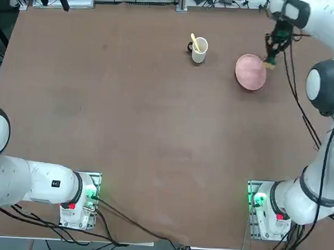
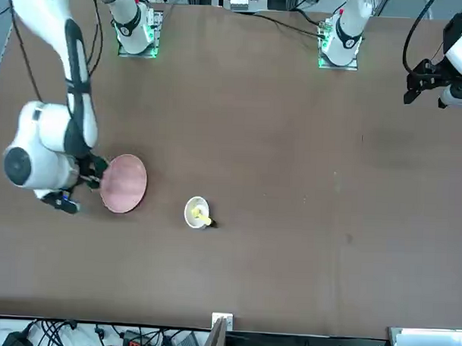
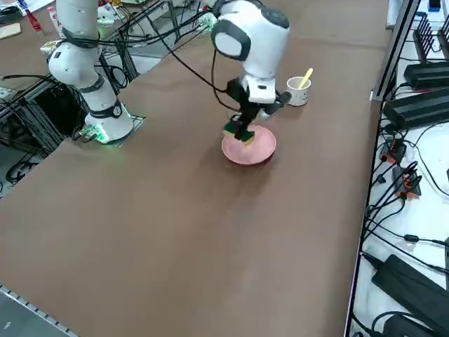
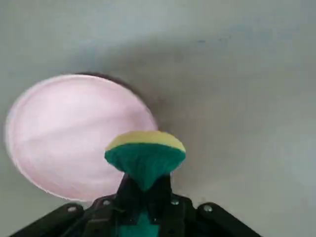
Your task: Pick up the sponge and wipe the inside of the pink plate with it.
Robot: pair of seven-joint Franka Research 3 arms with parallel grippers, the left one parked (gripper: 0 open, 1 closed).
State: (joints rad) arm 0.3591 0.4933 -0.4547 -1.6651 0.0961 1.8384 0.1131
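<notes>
Much bent at the joints along the white-and-grey right arm (image 1: 327,83), reaching far out over the brown table (image 1: 155,135). Angled down beside the round, shallow, pale pink plate (image 1: 250,72) with the black two-finger right gripper (image 4: 145,185). Pressed together on the small green-and-yellow sponge (image 4: 145,159), squeezing the green part narrow and leaving the yellow layer outermost, toward the table. Held between the fingertips, at the plate's right-hand rim in the top view; cannot tell whether touching the plate. Standing farther left in that view, apart from both: a white mug (image 1: 199,53) with a yellow utensil (image 1: 195,42) inside.
</notes>
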